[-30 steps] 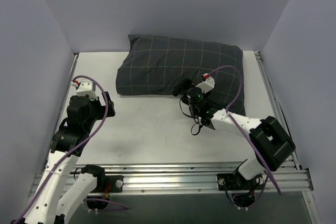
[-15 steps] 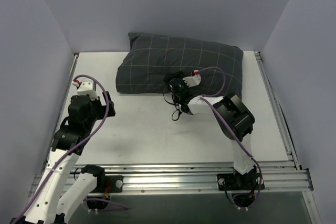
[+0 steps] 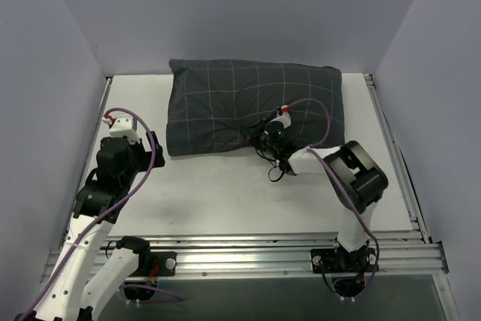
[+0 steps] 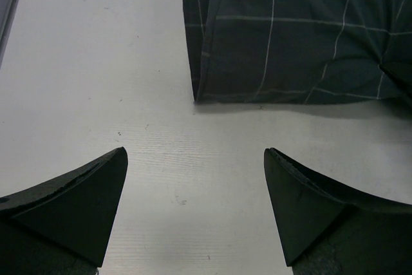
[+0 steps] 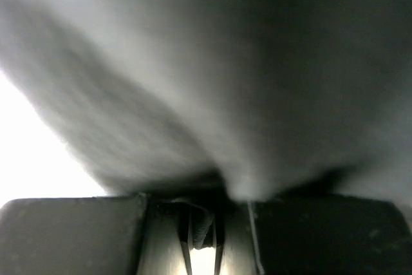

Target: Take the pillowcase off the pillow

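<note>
You're working inside a booth of plain pale walls [image 3: 248, 13] that close in on the left, far and right sides. The white table [image 3: 225, 193] fills the floor of it, with a metal rail [image 3: 248, 249] across the near edge where both arm bases are bolted.

The pillowcase [image 3: 225, 103] lies at the far middle of the table, its long side running left to right, plump and filled out. The pillow is wholly hidden inside it.

Your right gripper [image 3: 261, 135] sits at the near edge of the pillowcase, right of its middle. Creases fan out from that spot, and in the wrist view a fold of cloth is gathered between the closed fingers [image 5: 71, 236], so it has the pillowcase pinched.

Your left gripper [image 4: 194, 156] hangs over bare table with its jaws spread wide and nothing between them. The near left corner of the pillowcase lies just ahead of it.

Compared with a second ago, the right arm has folded in, its elbow now much closer to the gripper. The pillowcase has slid left and squared up with the table edge. The left arm has not moved.
</note>
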Tool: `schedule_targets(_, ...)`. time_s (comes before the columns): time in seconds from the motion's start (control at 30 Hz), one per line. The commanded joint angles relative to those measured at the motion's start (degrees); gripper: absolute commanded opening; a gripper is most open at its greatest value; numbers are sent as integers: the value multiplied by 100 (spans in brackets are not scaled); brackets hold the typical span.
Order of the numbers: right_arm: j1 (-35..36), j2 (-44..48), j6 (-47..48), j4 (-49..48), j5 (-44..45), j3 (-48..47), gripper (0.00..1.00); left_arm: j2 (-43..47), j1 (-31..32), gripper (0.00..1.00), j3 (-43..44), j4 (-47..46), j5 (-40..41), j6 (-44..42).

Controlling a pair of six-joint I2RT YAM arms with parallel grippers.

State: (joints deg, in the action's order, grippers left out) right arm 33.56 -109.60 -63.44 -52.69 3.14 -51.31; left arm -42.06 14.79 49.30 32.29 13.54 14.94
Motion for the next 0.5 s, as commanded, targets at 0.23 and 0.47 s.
schedule_targets(0.23, 98, 4620, 2415, 5696, -18, 1027, 17, -829, -20, 96, 1265, 14, -808, 404)
schedule_targets(0.47, -297, 5722, 2398, 6499, 785, 763, 73, -2480, 112, 96, 2355, -320, -1940, 930)
